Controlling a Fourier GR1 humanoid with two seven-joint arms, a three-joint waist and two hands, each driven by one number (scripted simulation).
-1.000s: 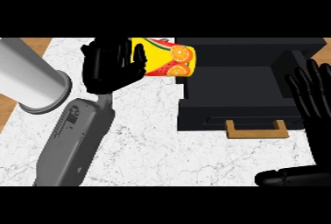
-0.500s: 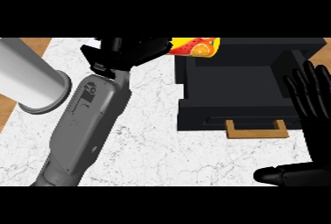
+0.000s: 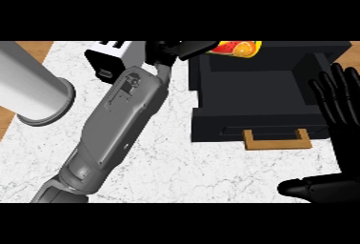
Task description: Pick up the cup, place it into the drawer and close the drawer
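across the white marble worktop (image 3: 211, 167) the grey left forearm (image 3: 119, 119) runs from the near left corner up toward the far edge, passing between a pale grey cylinder (image 3: 28, 90) by the left edge and the black open drawer (image 3: 232, 128), which takes up the far right part of the worktop with its front pulled toward the near edge. the black right hand (image 3: 341, 109) shows at the right edge just beside the drawer's right wall, fingers straight and spread upward, thumb low, resting and holding nothing. a white toaster sits at the far edge just left of the wrist. the black left hand (image 3: 172, 50) has its fingers curled against the side of the cup printed with orange and red fruit (image 3: 237, 47), which is carried tipped over the drawer's far left corner, near the back wall and not yet down inside. the main risk, as i judge it, is letting go there: the cup could catch the back rim and roll out behind the drawer. a cup left leaning above the walls might jam the closing. the forearm swinging left could also knock the white toaster, and the tan wooden handle (image 3: 276, 142) has no hand near it yet.
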